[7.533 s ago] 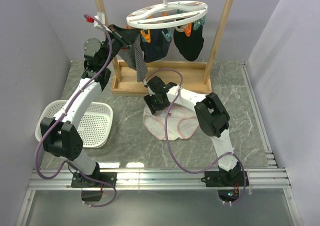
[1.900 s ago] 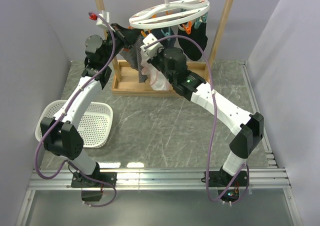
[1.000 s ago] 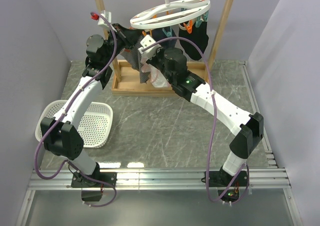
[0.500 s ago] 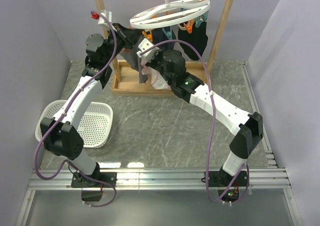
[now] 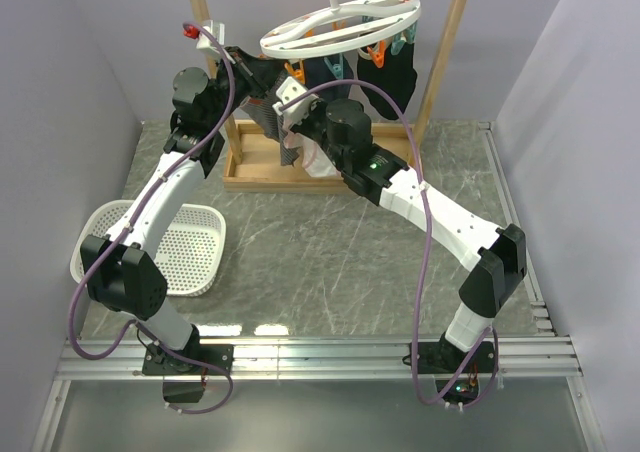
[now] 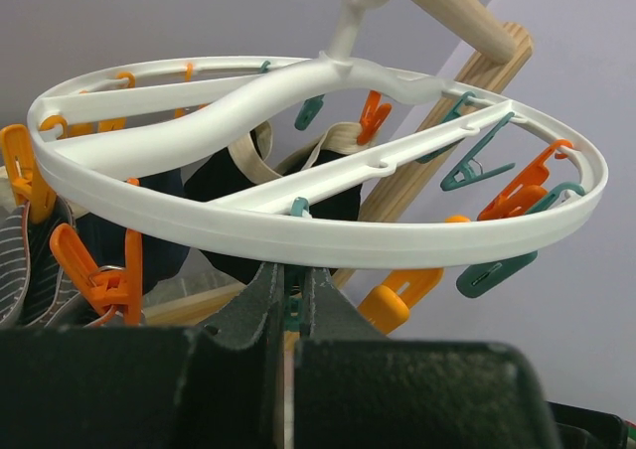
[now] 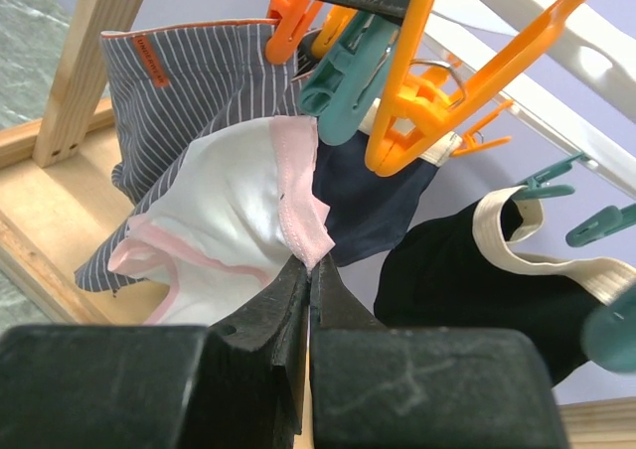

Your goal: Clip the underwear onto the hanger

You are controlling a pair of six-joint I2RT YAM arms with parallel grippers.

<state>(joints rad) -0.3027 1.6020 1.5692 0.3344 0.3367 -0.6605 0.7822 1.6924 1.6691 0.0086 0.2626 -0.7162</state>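
Note:
The white oval hanger (image 5: 340,27) hangs from the wooden rack, tilted, with orange and teal clips under its ring (image 6: 298,235). My left gripper (image 5: 268,79) sits just below the ring's near edge (image 6: 288,275) and is shut on a teal clip (image 6: 291,308). Close beside it, my right gripper (image 5: 287,100) is shut on the pink waistband (image 7: 311,260) of the underwear (image 7: 238,211), which droop white below it (image 5: 318,157). A teal clip (image 7: 343,72) and an orange clip (image 7: 417,101) dangle just above that waistband, apart from it.
A grey striped cloth (image 7: 189,81), a navy garment (image 7: 383,196) and a black garment (image 7: 497,280) hang clipped to the hanger. The wooden rack's post (image 5: 440,72) and base (image 5: 262,170) stand behind. A white perforated basket (image 5: 185,247) sits at the left.
The right gripper has carried the underwear from the table up beside the hanger. Over the last second it edged slightly left; the left gripper stayed put.

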